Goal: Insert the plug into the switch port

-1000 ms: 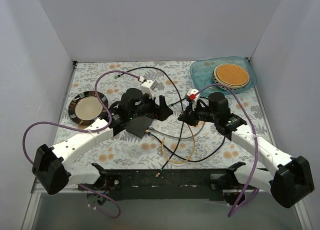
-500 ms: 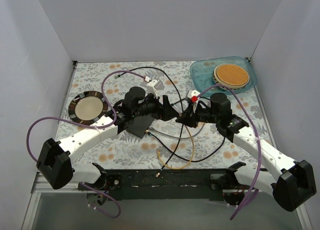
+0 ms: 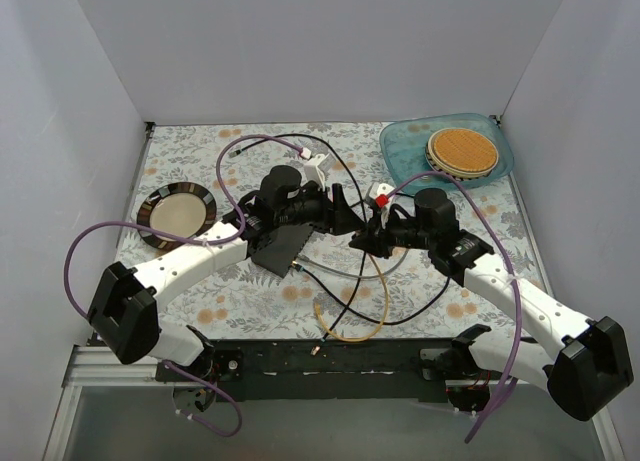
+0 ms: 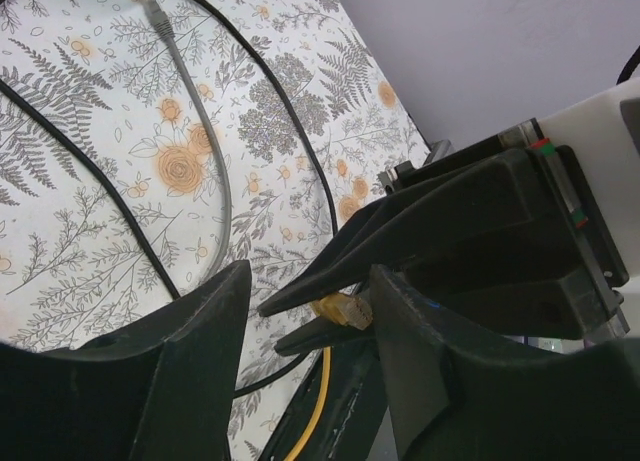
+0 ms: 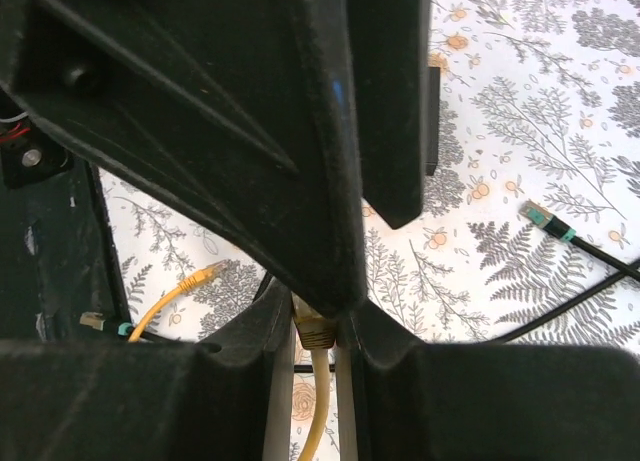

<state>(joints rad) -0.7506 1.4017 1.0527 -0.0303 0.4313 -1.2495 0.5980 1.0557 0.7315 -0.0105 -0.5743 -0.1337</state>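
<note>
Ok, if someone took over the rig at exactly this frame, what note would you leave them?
Grippers: the left gripper is open, its fingers on either side of the right gripper's tip, gripping nothing. The right gripper is shut on the yellow plug, with its yellow cable trailing down.
Things: the switch, a flat black box, lies on the table beside the left forearm. Its ports cannot be made out.
Done: the plug is picked up.
Left: bring the plug to a switch port and push it in, perhaps after a handover.
</note>
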